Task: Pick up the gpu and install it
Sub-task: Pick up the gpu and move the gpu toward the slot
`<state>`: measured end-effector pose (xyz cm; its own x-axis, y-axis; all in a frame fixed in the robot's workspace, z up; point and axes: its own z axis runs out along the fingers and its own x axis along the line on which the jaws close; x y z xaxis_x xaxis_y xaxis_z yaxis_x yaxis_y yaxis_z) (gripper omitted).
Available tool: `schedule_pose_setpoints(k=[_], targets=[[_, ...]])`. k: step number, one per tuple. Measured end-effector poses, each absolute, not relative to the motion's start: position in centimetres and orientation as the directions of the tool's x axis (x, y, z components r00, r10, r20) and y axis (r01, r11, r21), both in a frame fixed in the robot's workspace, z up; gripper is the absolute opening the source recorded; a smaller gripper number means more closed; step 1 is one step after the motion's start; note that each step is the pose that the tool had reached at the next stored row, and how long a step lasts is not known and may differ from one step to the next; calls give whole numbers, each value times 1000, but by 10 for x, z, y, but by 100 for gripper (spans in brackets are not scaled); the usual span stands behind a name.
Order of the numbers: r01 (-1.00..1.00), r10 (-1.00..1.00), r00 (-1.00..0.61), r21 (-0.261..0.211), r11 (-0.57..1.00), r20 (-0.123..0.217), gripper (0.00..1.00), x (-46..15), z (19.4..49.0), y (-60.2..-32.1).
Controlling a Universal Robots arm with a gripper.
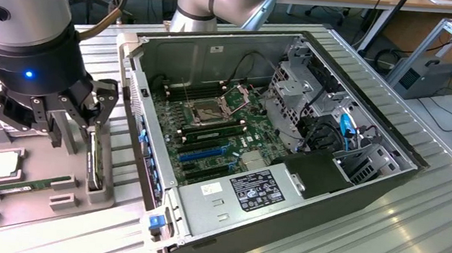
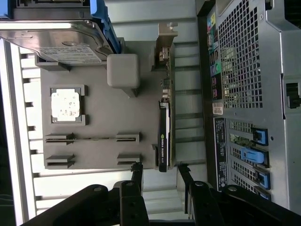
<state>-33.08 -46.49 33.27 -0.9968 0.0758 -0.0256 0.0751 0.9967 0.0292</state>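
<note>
The gripper [image 1: 76, 136] hangs over the gpu [image 1: 96, 165], which stands on edge in a slot along the gray holder [image 1: 28, 197] on the counter, just beside the open computer case [image 1: 309, 209]. The fingers [image 2: 137, 170] are released and part open, one to each side of the card and seemingly clear of it, though the angle makes contact hard to judge. If the descent is off-centre, a finger could land on the card's top edge or the holder's wall. A skewed grip could also jam the card in its slot.
</note>
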Motion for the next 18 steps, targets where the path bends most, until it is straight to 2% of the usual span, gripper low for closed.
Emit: schedule_pose_setpoints(k=[18], targets=[[75, 76, -997, 29, 997, -26, 42, -331, 327, -465]])
